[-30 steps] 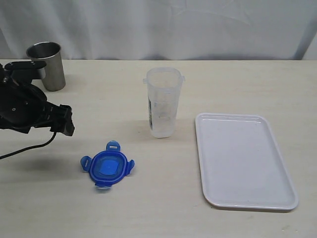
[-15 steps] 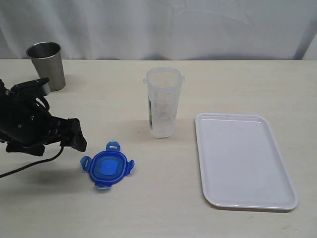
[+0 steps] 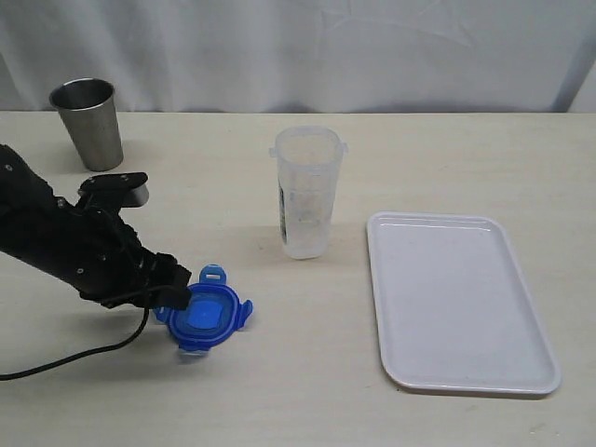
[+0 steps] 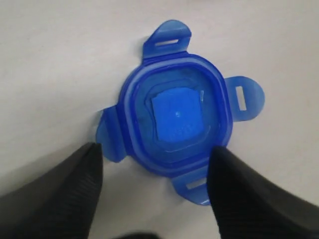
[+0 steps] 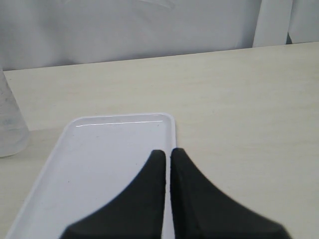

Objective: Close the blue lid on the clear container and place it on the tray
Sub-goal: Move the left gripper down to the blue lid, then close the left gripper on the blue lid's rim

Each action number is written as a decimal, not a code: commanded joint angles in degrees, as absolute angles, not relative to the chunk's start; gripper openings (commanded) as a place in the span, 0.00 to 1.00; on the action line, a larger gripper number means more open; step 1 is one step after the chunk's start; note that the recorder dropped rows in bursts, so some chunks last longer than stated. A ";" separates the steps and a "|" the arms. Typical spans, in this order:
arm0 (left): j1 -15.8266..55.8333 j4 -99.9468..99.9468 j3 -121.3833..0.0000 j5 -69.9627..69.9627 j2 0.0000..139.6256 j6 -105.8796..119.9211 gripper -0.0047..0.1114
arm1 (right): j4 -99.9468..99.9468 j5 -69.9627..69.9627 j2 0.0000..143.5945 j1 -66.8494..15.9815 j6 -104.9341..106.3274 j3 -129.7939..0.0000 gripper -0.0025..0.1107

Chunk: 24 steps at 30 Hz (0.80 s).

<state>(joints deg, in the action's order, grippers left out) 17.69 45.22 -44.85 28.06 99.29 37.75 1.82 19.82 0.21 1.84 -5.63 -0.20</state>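
The blue lid (image 3: 203,315) lies flat on the table, front left of the clear container (image 3: 305,191), which stands upright and lidless. My left gripper (image 3: 177,296) hangs just over the lid's left edge, open. In the left wrist view the lid (image 4: 177,119) fills the middle, with the left gripper (image 4: 154,154) spread wide at its near edge and gripping nothing. The white tray (image 3: 456,298) lies at the right with nothing on it. My right gripper (image 5: 168,153) is shut and empty in front of the tray; the exterior view does not show it.
A grey steel cup (image 3: 88,123) stands at the back left, behind the left arm. A black cable (image 3: 74,358) trails from that arm across the front left of the table. A white curtain hangs behind the table.
My left arm has swung right and forward, from beside the steel cup down to the lid's left edge. The lid, container and tray have not moved.
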 commanded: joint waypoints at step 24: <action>17.98 45.64 -44.75 24.88 103.58 34.18 0.54 | 1.76 19.68 0.00 1.88 -5.98 0.00 0.06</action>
